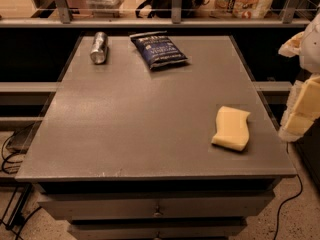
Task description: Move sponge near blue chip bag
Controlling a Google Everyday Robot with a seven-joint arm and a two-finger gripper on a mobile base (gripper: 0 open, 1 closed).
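The sponge (231, 128) is a pale yellow foam slab with wavy edges, lying flat on the grey table (140, 119) near its right front corner. The blue chip bag (159, 50) is dark navy with white lettering and lies at the far middle of the table. My gripper (302, 106) is at the right edge of the view, beyond the table's right side, with pale yellow blocky fingers hanging level with the sponge and to its right. It touches nothing.
A silver can (99, 47) lies on its side at the table's far left, left of the bag. A shelf rail (150, 21) with posts runs behind the table. Drawers (157, 209) sit below the front edge. Cables (10, 154) lie on the floor at left.
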